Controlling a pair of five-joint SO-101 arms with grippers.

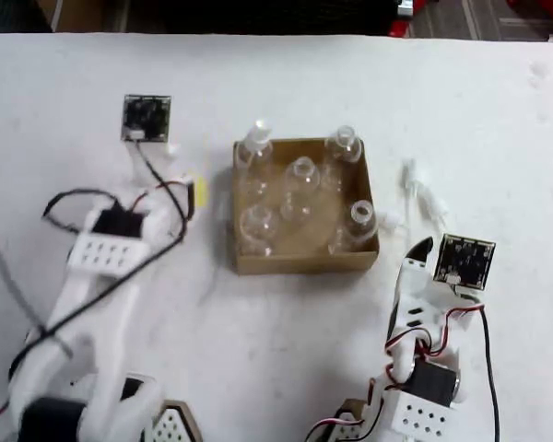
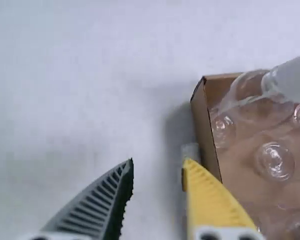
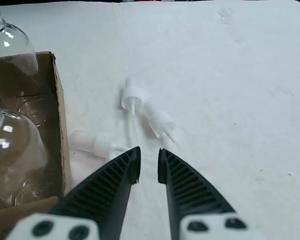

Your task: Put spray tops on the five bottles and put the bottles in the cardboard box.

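Note:
The cardboard box [image 1: 304, 261] sits mid-table with five clear bottles standing in it. The back-left bottle [image 1: 254, 152] carries a white spray top; the other bottles, such as the middle one [image 1: 301, 180], have bare necks. Three loose spray tops [image 3: 131, 97] [image 3: 160, 122] [image 3: 92, 141] lie on the table to the right of the box. My right gripper [image 3: 149, 167] hovers just short of them, black fingers narrowly apart and holding nothing. Beside the box's left wall [image 2: 202, 120], my left gripper [image 2: 157, 172] is open and also holds nothing, its yellow finger [image 2: 210, 200] nearest the cardboard.
The table [image 1: 498, 110] is covered in white cloth, bare at the back and far right. Black and red cables [image 1: 101, 198] loop over the left arm. A dark floor edge runs along the table's far side.

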